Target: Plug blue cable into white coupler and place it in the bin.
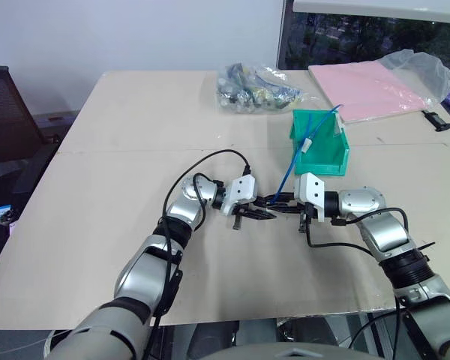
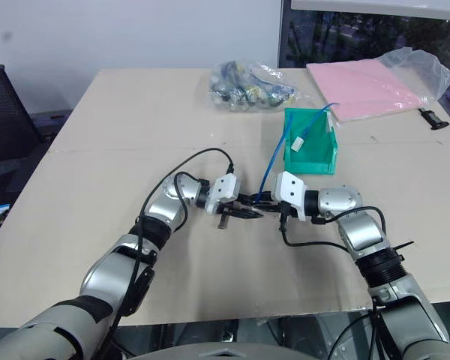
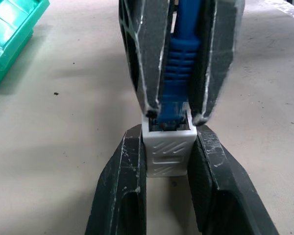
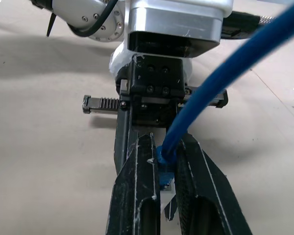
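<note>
Meeting fingertip to fingertip above the tan table [image 1: 120,150], the two grippers hold one part each. The left gripper [image 3: 167,147] clamps its two black fingers on the sides of the single white coupler [image 3: 168,152], socket face turned toward the other hand. The right gripper [image 4: 167,169] is squeezed tight on the ribbed boot of one of two blue cables [image 3: 179,58], just behind the plug. In the left wrist view the plug sits inside the coupler's opening, though how deeply it is seated is hard to judge, since the fingertips crowd the joint.

From the right gripper the cable rises and arcs back toward the one green bin [image 1: 331,156], which stands just beyond the hands; the cord's free end is up in the air, and a small white connector [image 1: 307,144] shows inside the bin, on the other blue cable.

Farther back lie one clear bag of mixed cables [image 1: 256,88], one flat pink sheet [image 1: 371,90] partly under a crumpled clear plastic bag [image 1: 424,64], and one small black object [image 1: 438,121] near the table's right edge. A dark chair [image 1: 4,112] stands beside the table on the left.
</note>
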